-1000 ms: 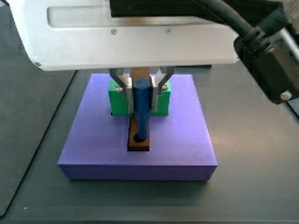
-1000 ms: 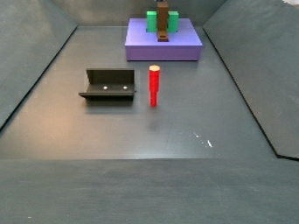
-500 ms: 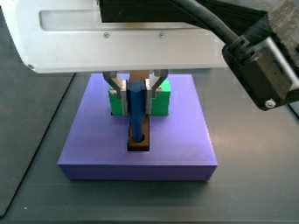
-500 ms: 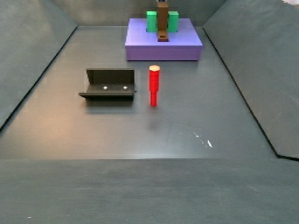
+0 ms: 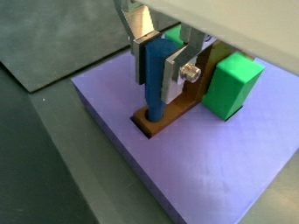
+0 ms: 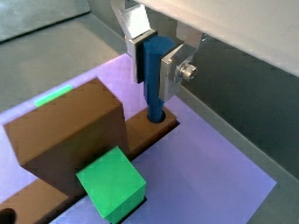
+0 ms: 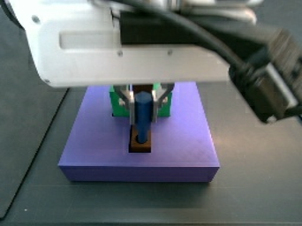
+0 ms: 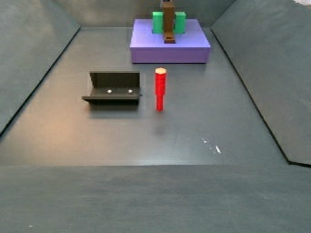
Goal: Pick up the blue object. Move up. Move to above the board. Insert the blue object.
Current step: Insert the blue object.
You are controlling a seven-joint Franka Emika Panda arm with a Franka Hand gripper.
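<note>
My gripper (image 5: 158, 66) is shut on the blue object (image 5: 153, 80), a straight blue peg held upright between the silver fingers (image 5: 177, 73). The peg's lower end stands in the hole at the near end of the brown board (image 5: 176, 112). It also shows in a wrist view, with the gripper (image 6: 156, 63), the peg (image 6: 153, 83) and the board (image 6: 70, 144). In a side view the gripper (image 7: 141, 95) holds the peg (image 7: 141, 116) over the board's end (image 7: 140, 145), between green blocks (image 7: 119, 104). In a side view the board (image 8: 172, 25) is small and far, and the gripper is not seen.
The board and green blocks (image 5: 232, 84) rest on a large purple slab (image 7: 141, 161) at the far end of the floor (image 8: 170, 45). A red peg (image 8: 159, 89) stands upright mid-floor next to the dark fixture (image 8: 112, 88). Grey walls surround the floor.
In a side view the arm's white body has shifted and fills more of the picture. The blue peg's top sits slightly lower, its end still at the board's hole.
</note>
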